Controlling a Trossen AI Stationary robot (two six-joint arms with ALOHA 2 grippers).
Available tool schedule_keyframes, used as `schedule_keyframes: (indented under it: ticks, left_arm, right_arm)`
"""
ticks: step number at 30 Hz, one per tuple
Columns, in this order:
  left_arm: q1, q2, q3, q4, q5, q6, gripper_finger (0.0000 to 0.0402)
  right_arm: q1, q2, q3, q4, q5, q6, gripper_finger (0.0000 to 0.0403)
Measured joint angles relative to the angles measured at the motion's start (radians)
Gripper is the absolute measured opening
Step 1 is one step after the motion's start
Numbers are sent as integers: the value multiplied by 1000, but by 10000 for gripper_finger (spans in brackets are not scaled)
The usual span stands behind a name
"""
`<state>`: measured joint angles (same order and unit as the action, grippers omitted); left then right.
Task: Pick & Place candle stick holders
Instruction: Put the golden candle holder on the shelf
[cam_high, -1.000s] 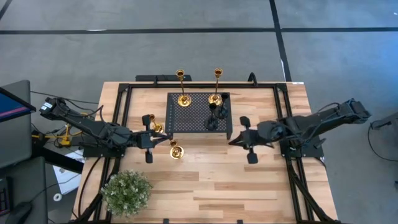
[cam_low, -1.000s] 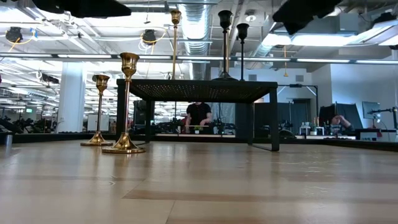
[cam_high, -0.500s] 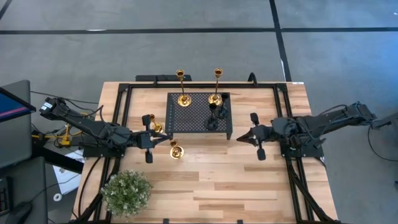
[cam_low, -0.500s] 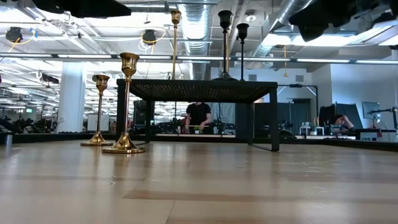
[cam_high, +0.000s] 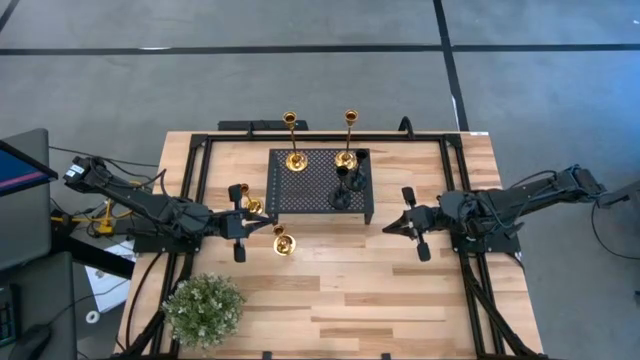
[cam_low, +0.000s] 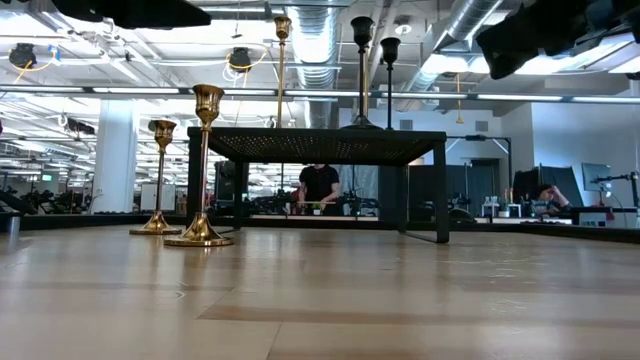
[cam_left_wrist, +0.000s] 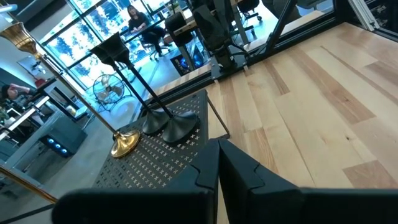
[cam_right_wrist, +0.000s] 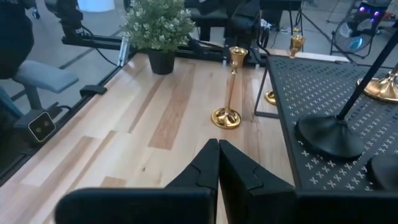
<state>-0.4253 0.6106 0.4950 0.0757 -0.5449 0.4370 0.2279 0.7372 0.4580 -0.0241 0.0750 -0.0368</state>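
Four candle stick holders (cam_high: 345, 160) are seen on the black stand (cam_high: 310, 190); two stand left of it; both grippers, left (cam_left_wrist: 217, 163) and right (cam_right_wrist: 218, 159), are closed together, empty.

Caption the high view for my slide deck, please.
Four candle stick holders on the black stand, two on the table; both arms idle.

Stand and plant on a wooden table

A black perforated stand (cam_high: 320, 183) sits near the table's (cam_high: 400, 290) far edge, centred; a green potted plant (cam_high: 204, 309) occupies the near left corner.
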Motion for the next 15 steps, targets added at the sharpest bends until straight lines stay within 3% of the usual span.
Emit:
schedule_keyframes:
  ticks: [15]
  left_arm:
    - [0,0,0,0,0,0,10]
  right_arm:
    - [0,0,0,3,0,-25,0]
